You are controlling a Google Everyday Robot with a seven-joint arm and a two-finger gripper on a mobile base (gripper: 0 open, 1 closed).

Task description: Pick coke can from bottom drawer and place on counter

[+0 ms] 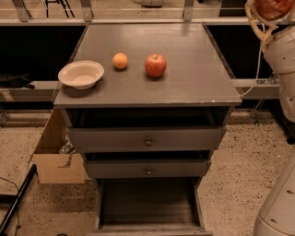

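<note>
My gripper (271,10) is at the top right corner of the camera view, high above and to the right of the counter (189,87). It holds a red, rounded thing that looks like the coke can (274,5), which the top edge of the view cuts off. The bottom drawer (147,209) is pulled open below the cabinet, and its dark floor shows nothing on it. The counter is the wide grey top of the cabinet.
A red apple (156,65) stands near the middle of the counter, an orange (120,60) and a white bowl (81,74) on its left half. Two shallower drawers (147,138) stand slightly open. A cardboard box (55,161) sits on the floor at the left. My white arm (286,60) and base (279,203) are at the right.
</note>
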